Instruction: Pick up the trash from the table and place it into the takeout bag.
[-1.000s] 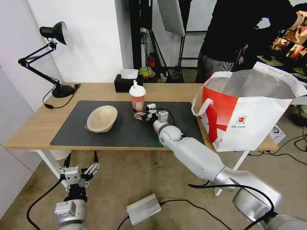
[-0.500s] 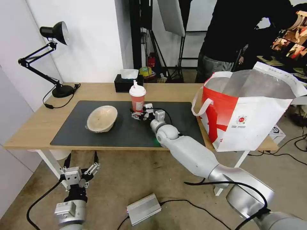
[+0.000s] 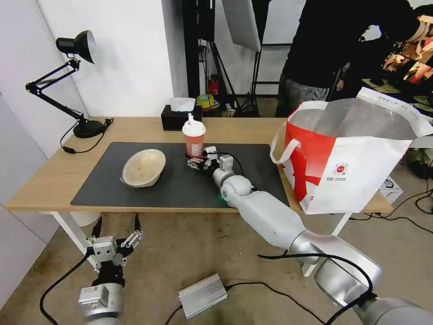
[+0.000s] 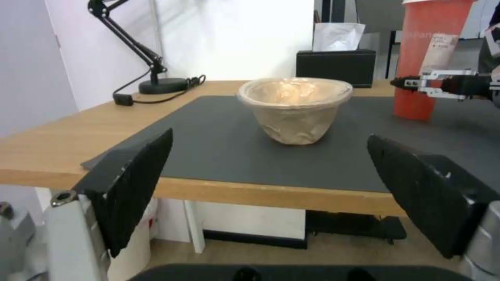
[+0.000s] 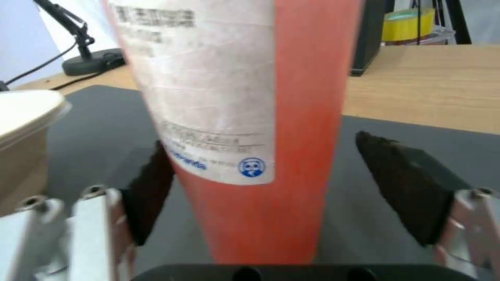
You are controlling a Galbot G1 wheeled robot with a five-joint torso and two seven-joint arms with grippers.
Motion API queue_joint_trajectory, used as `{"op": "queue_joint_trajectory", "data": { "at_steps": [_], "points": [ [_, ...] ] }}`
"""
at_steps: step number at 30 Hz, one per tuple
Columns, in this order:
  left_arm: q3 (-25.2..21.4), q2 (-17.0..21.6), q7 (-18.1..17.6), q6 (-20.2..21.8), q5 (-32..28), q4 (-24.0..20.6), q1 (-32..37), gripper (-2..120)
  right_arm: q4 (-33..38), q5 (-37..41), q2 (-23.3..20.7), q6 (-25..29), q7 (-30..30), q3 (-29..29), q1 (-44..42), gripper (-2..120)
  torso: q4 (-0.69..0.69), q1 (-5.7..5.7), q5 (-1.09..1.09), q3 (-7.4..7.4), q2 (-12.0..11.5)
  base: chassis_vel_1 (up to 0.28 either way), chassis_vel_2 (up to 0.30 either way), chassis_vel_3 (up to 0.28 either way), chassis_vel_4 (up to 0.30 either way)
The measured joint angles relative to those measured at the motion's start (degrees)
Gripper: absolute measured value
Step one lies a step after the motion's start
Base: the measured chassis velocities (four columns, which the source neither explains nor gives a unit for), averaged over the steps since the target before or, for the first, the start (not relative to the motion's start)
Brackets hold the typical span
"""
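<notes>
1. Left end effector (image 3: 115,240) hangs below the tabletop (image 3: 49,176) edge, at about 7 o'clock of the head view, fingers spread wide and holding nothing. Its wrist camera looks across the mat (image 4: 218,148) at the bowl.
2. Beige bowl (image 3: 143,168) sits on the mat's left part, at 9 o'clock from the cup and well apart from it. It is untouched and, by my reading, yet to be bagged.
3. Cup (image 3: 194,137) stands upright at mat centre, lid and straw on. Right end effector (image 3: 197,162) is at its base from 5 o'clock, fingers parted on either side of the red wall; in the right wrist view one pad (image 5: 148,191) looks close against the cup and the other stands off. No squeeze yet, so the grasp looks about to be made, not made.
4. Bag (image 3: 352,167) stands open at the tabletop's right end, at 3 o'clock from the cup, foil lining showing. I cannot tell what is inside.
5. Judged progress: two items lie on the tabletop, the cup pickup is at its start, and the beige bowl is still on the mat.
</notes>
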Motion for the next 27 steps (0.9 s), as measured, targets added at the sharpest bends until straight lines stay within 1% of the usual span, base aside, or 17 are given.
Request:
{"op": "queue_joint_trajectory", "data": {
  "at_steps": [2,4,6,7,9,10,11,13,14,15,18,19,22,23,25,27],
  "points": [
    [0.0,0.0,0.0,-0.2,0.0,-0.1,0.0,100,-0.7,-0.1,0.1,0.0,-0.4,0.4,0.4,79,0.0,0.0,0.0,0.0,0.0,0.0,0.0,0.0,0.0],
    [0.0,0.0,0.0,-0.2,0.0,-0.1,0.0,100,-0.9,-0.1,0.1,0.0,-0.5,0.5,0.5,78,0.0,0.0,0.0,0.0,0.0,0.0,0.0,0.0,0.0],
    [0.1,0.0,0.0,-0.2,0.0,-0.1,0.0,100,-1.2,-0.1,0.2,0.0,-0.7,0.6,0.6,71,0.0,0.0,0.0,0.0,0.0,0.0,0.0,0.0,0.0],
    [0.1,0.0,0.0,-0.2,0.0,-0.1,0.0,100,-1.2,-0.1,0.2,0.0,-0.7,0.6,0.6,71,0.0,0.0,0.0,0.0,0.0,0.0,0.0,0.0,0.0],
    [0.2,0.0,0.0,-0.3,0.0,-0.1,0.0,100,-1.4,-0.1,0.4,0.0,-0.8,0.7,0.6,64,0.0,0.0,0.0,0.0,0.0,0.0,0.0,0.0,0.0],
    [0.2,0.0,0.0,-0.3,0.0,-0.1,0.0,100,-1.4,-0.1,0.5,0.0,-0.9,0.8,0.6,56,0.0,0.0,0.0,0.0,0.0,0.0,0.0,0.0,0.0],
    [0.2,0.0,0.0,-0.3,0.0,-0.1,0.0,100,-1.4,-0.1,0.5,0.0,-0.9,0.8,0.6,56,0.0,0.0,0.0,0.0,0.0,0.0,0.0,0.0,0.0],
    [0.2,0.0,0.0,-0.3,0.1,-0.1,0.0,100,-1.4,-0.1,0.6,0.0,-1.0,0.8,0.5,50,0.0,0.0,0.0,0.0,0.0,0.0,0.0,0.0,0.0],
    [0.2,0.0,0.0,-0.3,0.1,-0.1,0.0,100,-1.2,-0.1,0.6,0.1,-1.0,0.8,0.4,41,0.0,0.0,0.0,0.0,0.0,0.0,0.0,0.0,0.0],
    [0.2,0.0,0.0,-0.3,0.1,-0.1,0.0,100,-1.2,-0.1,0.6,0.1,-1.0,0.8,0.4,41,0.0,0.0,0.0,0.0,0.0,0.0,0.0,0.0,0.0],
    [0.0,0.0,0.0,-0.3,0.1,-0.1,0.0,100,-0.8,-0.1,0.4,0.1,-1.0,0.8,0.2,31,0.0,0.0,0.0,0.0,0.0,0.0,0.0,0.0,0.0],
    [0.0,0.0,0.0,-0.3,0.1,-0.1,0.0,100,-0.8,-0.1,0.4,0.1,-1.0,0.8,0.2,31,0.0,0.0,0.0,0.0,0.0,0.0,0.0,0.0,0.0],
    [0.0,0.0,0.0,-0.4,0.1,-0.1,-0.1,100,-0.2,0.0,0.1,0.1,-1.0,0.8,0.1,22,0.0,0.0,0.0,0.0,0.0,0.0,0.0,0.0,0.0],
    [0.0,0.0,0.0,-0.4,0.1,0.0,-0.2,100,-0.1,0.0,0.0,0.1,-1.0,0.7,0.0,18,0.0,0.0,0.0,0.0,0.0,0.0,0.0,0.0,0.0],
    [0.0,0.0,0.0,-0.4,0.1,0.0,-0.2,100,-0.1,0.0,-0.1,0.1,-1.0,0.7,-0.1,16,0.0,0.0,0.0,0.0,0.0,0.0,0.0,0.0,0.0],
    [0.0,0.0,0.0,-0.4,0.1,0.1,-0.2,100,0.1,0.1,-0.2,0.1,-1.0,0.7,-0.3,10,0.0,0.0,0.0,0.0,0.0,0.0,0.0,0.0,0.0]
  ]
}}
